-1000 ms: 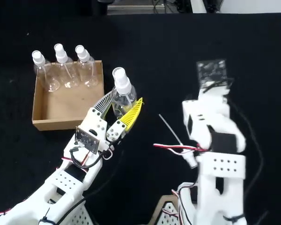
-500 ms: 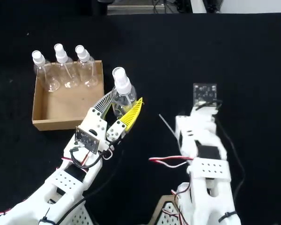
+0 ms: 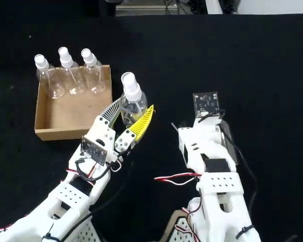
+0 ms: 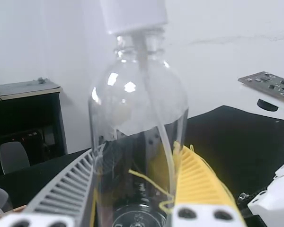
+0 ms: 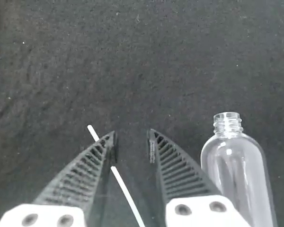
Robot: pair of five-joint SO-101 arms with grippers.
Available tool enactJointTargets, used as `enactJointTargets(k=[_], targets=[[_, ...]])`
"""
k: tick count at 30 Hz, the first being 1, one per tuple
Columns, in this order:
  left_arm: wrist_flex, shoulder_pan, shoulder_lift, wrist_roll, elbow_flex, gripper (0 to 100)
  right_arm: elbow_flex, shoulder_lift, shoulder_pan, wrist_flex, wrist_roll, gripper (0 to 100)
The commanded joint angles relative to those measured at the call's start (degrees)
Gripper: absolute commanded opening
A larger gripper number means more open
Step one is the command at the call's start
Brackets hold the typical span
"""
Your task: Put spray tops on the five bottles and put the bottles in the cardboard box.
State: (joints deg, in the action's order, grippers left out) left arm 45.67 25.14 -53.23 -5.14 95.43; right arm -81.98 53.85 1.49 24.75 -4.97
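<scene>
The left gripper has its grey and yellow ribbed fingers pinching a clear plastic bottle with a white spray top. It holds the bottle upright just outside the shallow brown cardboard box, beside the corner facing the other arm. Three more clear capped bottles stand in a row against the box's far wall, and the floor in front of them is bare.

What worries me is the grip. The fingers bear low on a round, slick body with the heavy top well above them. The bottle could tip or twist out on its way over the wall. If it is carried too low, its base would catch the rim and shove the box across the black cloth. If it is set down too deep, it would knock the row.

Well apart from the box, beyond the held bottle, the right gripper points down at the cloth with its jaws a little spread. A thin white dip tube lies across the gap between them. A clear bottle with an open neck sits just beside one finger, and I can't tell whether it stands or lies. Closing there risks bending the tube or flicking it away. Any sideways drift would nudge the bottle and send it rolling.
</scene>
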Motion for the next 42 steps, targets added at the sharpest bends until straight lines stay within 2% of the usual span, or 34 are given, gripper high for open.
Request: enactJointTargets(k=[1,12,21,28,34,39,42], targets=[[-0.4,0.0,-0.3,0.6,1.3,3,0.5,1.2,0.5,-1.5,-0.2,8.2],[-0.4,-0.7,-0.3,0.3,1.3,3,0.6,1.2,0.8,-1.6,-0.2,8.2],[-0.3,-16.0,-0.4,0.5,1.3,3,0.5,1.1,0.5,-1.6,-0.2,8.2],[-0.3,-22.8,-0.4,0.4,1.3,3,0.5,1.1,0.5,-1.6,-0.2,8.2],[-0.4,-21.3,-0.3,0.6,1.3,3,0.5,1.1,0.5,-1.6,-0.2,8.2],[-9.5,-18.2,-0.9,0.4,1.3,3,0.5,1.1,0.5,-1.6,-0.2,8.2],[-10.0,-18.6,-1.0,0.4,1.3,3,0.5,1.1,0.5,-1.6,-0.2,8.2]])
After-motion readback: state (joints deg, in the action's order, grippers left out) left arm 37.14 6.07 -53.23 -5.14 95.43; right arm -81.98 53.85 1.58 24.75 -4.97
